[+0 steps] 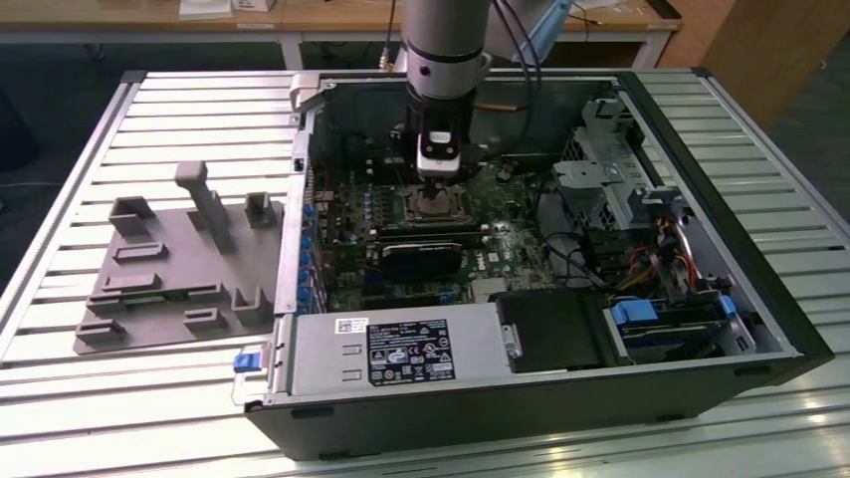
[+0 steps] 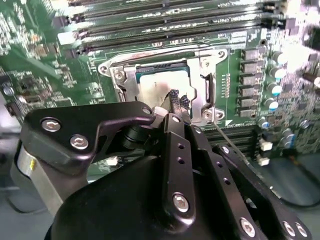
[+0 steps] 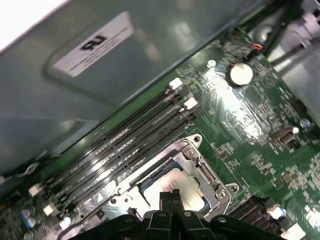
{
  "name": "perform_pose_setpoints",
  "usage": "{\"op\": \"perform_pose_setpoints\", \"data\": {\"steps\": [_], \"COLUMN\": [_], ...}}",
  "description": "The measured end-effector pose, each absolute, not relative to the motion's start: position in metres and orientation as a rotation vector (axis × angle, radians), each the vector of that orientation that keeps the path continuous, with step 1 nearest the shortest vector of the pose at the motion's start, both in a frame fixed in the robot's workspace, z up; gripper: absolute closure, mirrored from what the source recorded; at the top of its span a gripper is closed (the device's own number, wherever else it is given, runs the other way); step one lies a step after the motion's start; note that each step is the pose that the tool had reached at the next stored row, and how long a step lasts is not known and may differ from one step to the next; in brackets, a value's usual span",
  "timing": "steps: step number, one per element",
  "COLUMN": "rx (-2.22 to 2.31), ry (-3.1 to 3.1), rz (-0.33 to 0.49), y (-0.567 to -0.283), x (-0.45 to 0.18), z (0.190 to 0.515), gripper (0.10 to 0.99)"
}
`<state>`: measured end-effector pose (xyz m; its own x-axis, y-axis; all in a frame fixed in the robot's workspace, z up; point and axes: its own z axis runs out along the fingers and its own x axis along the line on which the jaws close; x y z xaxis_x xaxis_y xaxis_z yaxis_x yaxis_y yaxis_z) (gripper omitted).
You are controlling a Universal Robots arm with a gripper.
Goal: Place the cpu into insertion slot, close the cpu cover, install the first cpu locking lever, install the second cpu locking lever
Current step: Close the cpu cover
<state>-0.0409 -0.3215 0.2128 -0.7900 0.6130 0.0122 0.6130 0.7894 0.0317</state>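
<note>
In the exterior view my gripper [image 1: 440, 189] reaches down into the open computer case, right above the insertion slot [image 1: 437, 206] on the green board. The cpu [image 2: 152, 85] lies in the slot, its dull silvery top showing in both wrist views [image 3: 176, 181]. The cpu cover [image 2: 202, 82], a silvery frame, lies flat around it [image 3: 202, 172]. My gripper [image 2: 178, 101] is shut, its black fingertips [image 3: 170, 196] pressed together with nothing between them, just over the cpu's edge. A thin lever rod [image 2: 234, 144] slants away from the socket's corner.
Dark memory slots [image 2: 165, 22] run beside the socket. A black rectangular block [image 1: 425, 254] sits just in front of it, then the power supply [image 1: 398, 354]. Drive bays and cables [image 1: 638, 259] crowd the exterior view's right. A grey fixture [image 1: 173, 269] lies outside the case at the left.
</note>
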Motion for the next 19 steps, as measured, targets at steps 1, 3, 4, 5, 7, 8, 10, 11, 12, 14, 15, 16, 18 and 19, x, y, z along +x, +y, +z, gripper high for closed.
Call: {"op": "perform_pose_setpoints", "data": {"steps": [1, 3, 4, 5, 7, 8, 10, 11, 12, 14, 15, 16, 18, 19], "rx": [-0.989, -0.935, -0.908, -0.88, -0.826, -0.798, -0.743, -0.715, -0.691, -0.645, -0.621, -0.598, -0.507, -0.452], "ry": [-2.98, -2.997, -3.004, -3.012, -3.027, -3.034, -3.048, -3.054, -3.059, -3.069, -3.073, -3.078, -3.097, -3.12], "rz": [-0.053, -0.053, -0.053, -0.053, -0.053, -0.053, -0.053, -0.053, -0.052, -0.052, -0.052, -0.052, -0.053, -0.057], "y": [-0.3215, -0.3215, -0.3215, -0.3215, -0.3215, -0.3215, -0.3215, -0.3215, -0.3215, -0.3215, -0.3215, -0.3215, -0.3215, -0.3215], "x": [-0.0409, -0.0409, -0.0409, -0.0409, -0.0409, -0.0409, -0.0409, -0.0409, -0.0409, -0.0409, -0.0409, -0.0409, -0.0408, -0.0409], "z": [0.2128, 0.2126, 0.2125, 0.2124, 0.2122, 0.2122, 0.2121, 0.2121, 0.212, 0.2118, 0.2118, 0.2117, 0.2115, 0.2112], "gripper": [0.98, 0.98, 0.98, 0.98, 0.98, 0.98, 0.98, 0.98, 0.98, 0.98, 0.98, 0.98, 0.98, 0.98]}}
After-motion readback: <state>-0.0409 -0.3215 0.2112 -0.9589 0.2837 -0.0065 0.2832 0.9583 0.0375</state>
